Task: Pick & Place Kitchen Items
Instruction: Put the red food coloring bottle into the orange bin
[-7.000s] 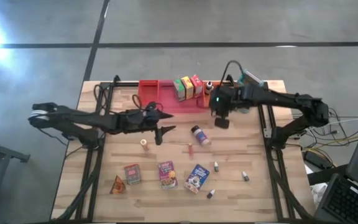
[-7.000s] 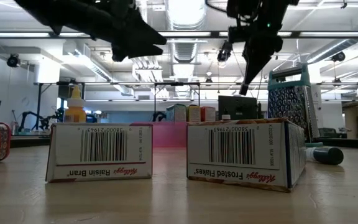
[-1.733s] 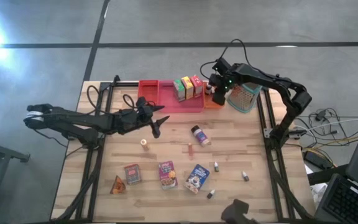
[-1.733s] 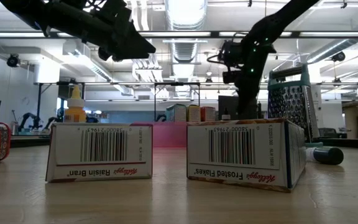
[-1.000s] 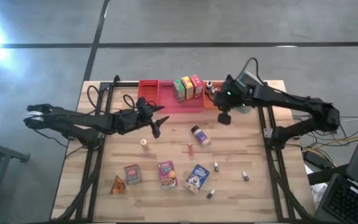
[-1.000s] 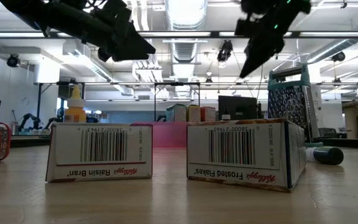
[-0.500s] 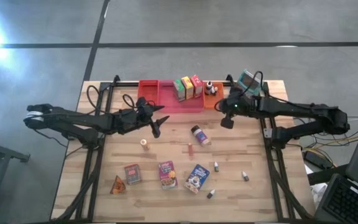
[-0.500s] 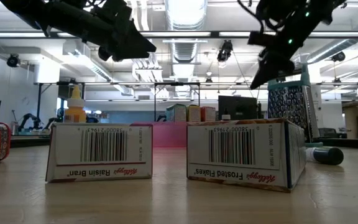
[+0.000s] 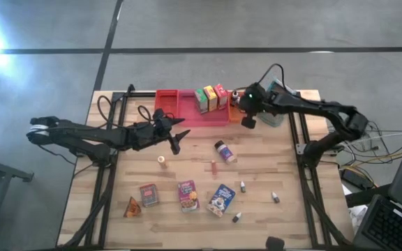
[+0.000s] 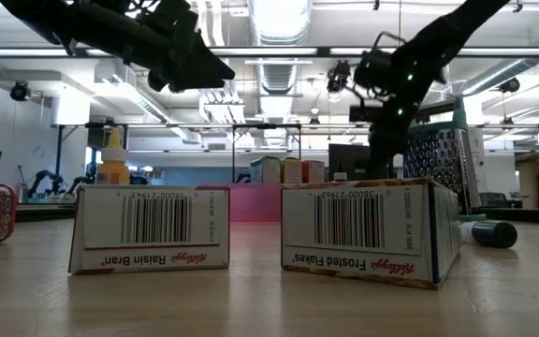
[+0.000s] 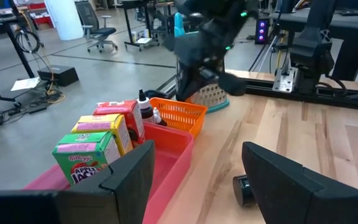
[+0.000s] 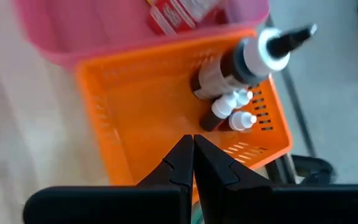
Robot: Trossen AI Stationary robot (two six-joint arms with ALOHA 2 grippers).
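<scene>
My right gripper (image 12: 192,148) is shut with nothing in it and points down over the orange basket (image 12: 166,106), which holds small bottles (image 12: 229,78). In the high view this gripper (image 9: 246,120) is at the far side, beside the red tray (image 9: 180,108) where green, yellow and red boxes (image 9: 211,97) stand. My left gripper (image 9: 175,143) hangs open above the table's left middle. Loose on the table lie a jar (image 9: 223,151), three boxes (image 9: 187,195), an orange wedge (image 9: 132,207) and tiny bottles (image 9: 243,186).
A teal grater (image 9: 279,106) stands at the far right, behind my right arm. In the low view the Raisin Bran box (image 10: 150,227) and the Frosted Flakes box (image 10: 368,229) lie near the front edge. Bare wood shows at the table's right.
My right gripper, still shut, has swung out over the table toward its right and near side. It then came back toward the far edge, sinking and tipping further down, and now hangs over the orange basket.
</scene>
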